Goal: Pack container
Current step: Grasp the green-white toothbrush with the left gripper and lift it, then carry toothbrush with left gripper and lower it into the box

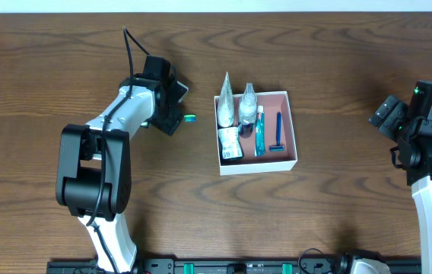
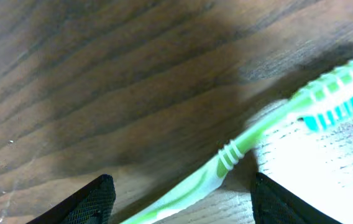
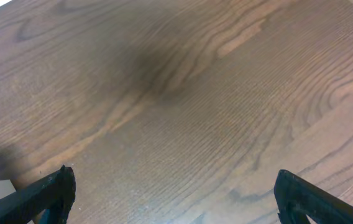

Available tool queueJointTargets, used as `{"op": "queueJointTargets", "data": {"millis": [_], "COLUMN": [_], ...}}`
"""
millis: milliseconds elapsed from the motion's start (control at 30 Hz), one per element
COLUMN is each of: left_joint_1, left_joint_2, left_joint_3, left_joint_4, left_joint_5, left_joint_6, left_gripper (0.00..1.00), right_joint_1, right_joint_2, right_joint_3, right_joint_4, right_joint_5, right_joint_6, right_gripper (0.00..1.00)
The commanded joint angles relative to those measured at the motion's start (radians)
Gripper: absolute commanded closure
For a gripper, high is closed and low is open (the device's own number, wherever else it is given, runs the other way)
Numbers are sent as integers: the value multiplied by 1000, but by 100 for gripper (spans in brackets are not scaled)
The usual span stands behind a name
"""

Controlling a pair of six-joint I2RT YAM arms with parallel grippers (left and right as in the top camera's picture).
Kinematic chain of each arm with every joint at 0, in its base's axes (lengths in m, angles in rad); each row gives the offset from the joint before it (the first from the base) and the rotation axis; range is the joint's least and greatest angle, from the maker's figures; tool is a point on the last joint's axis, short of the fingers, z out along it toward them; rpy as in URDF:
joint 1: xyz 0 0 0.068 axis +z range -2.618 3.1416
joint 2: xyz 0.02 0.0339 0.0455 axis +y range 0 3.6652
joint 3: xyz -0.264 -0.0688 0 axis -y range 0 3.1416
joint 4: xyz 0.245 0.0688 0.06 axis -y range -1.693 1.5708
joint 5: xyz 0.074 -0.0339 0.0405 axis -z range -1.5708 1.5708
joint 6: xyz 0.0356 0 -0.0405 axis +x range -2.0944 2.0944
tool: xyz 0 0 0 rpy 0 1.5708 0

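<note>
The container [image 1: 258, 166] sits mid-counter [image 1: 49, 61], holding a white pouch [image 1: 225, 103], a small bottle [image 1: 248, 105], a teal tube [image 1: 260, 131] and a blue razor [image 1: 279, 131]. Just left of it lies a green-and-white toothbrush [image 2: 229, 155], bristles towards the container. My left jaws stand apart astride its handle, gripping nothing. My right jaws gape wide above the counter, well right of the container.

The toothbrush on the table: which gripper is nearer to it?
Left. The left gripper is directly over the toothbrush, with its open fingers either side of the handle. The right gripper is far off, on the other side of the container.
</note>
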Motion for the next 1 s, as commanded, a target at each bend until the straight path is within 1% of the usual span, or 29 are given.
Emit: {"op": "queueJointTargets", "data": {"millis": [0,100,267,333,400,433,533,567,600,800,867,967], "left_joint_1": [4,4,4,4,4,4,4,4,4,4,4,4], "left_joint_2": [33,33,33,33,33,33,33,33,33,33,33,33], "left_joint_3": [-15,-15,-15,-15,-15,-16,-16,-16,-17,-17,-17,-17], "left_joint_4": [-35,-62,-112,-133,-158,-164,-177,-180,-181,-191,-195,-207], "left_joint_5": [45,94,127,146,160,164,167,167,167,167,167,167], "left_joint_6": [-6,-6,-35,-35,-46,-52,-96,-104,-120,-180,-211,-287], "left_gripper": [28,28,28,31,37,42,60,68,71,79,79,81], "right_joint_1": [-8,-8,-8,-8,-8,-8,-8,-8,-8,-8,-8,-8], "right_joint_2": [-1,-1,-1,-1,-1,0,-1,-1,-1,-1,-1,-1], "right_joint_3": [2,2,2,2,2,2,2,2,2,2,2,2], "right_joint_4": [-1,-1,-1,-1,-1,-1,-1,-1,-1,-1,-2,-1], "right_joint_5": [14,14,14,14,14,14,14,14,14,14,14,14], "right_joint_6": [2,2,2,2,2,2,2,2,2,2,2,2], "right_gripper": [1,1,1,1,1,1,1,1,1,1,1,1]}}
